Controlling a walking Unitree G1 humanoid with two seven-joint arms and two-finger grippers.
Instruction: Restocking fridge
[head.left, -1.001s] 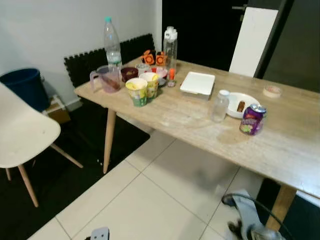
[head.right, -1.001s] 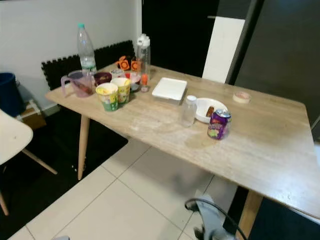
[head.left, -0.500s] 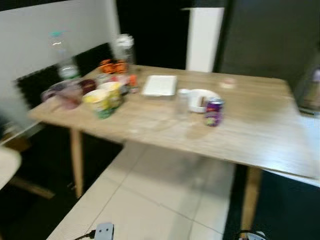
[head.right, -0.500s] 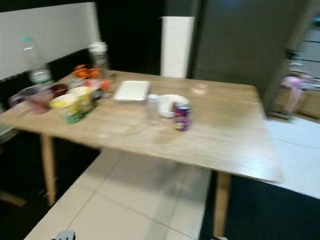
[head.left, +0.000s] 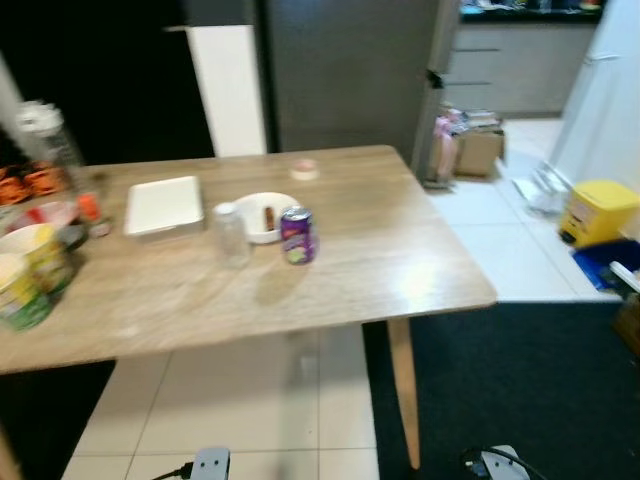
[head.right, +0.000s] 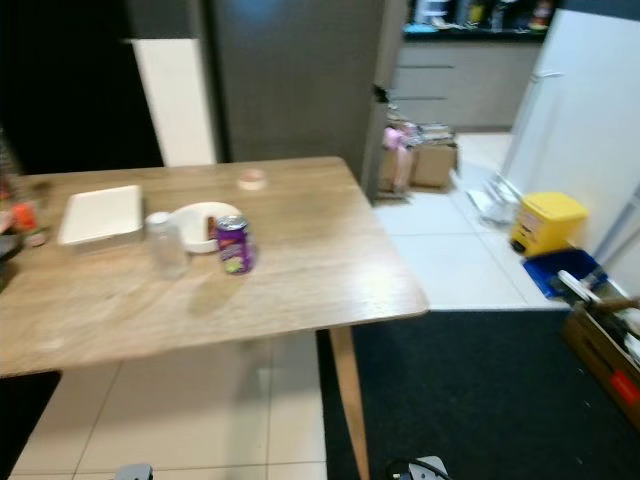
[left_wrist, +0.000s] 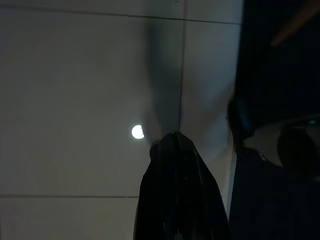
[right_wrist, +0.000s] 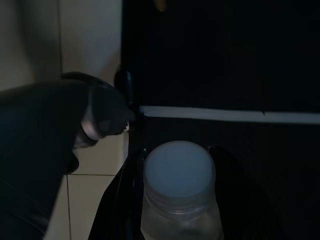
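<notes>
Eye views: wooden counter (head.left: 380, 250) carries a purple can (head.left: 297, 235), clear jar (head.left: 231, 234), white bowl (head.left: 262, 215), white tray (head.left: 163, 205).
Left wrist: left gripper (left_wrist: 176, 145) closed, empty, above floor tiles (left_wrist: 75, 90).
Right wrist: right gripper (right_wrist: 180, 165) clamped around a white-capped bottle (right_wrist: 179, 182).

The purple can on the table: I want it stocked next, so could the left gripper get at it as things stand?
Probably not yet. The purple can stands mid-table beside the white bowl and clear jar, while the left gripper hangs low over the floor tiles, fingers shut. The arm must rise first.
</notes>
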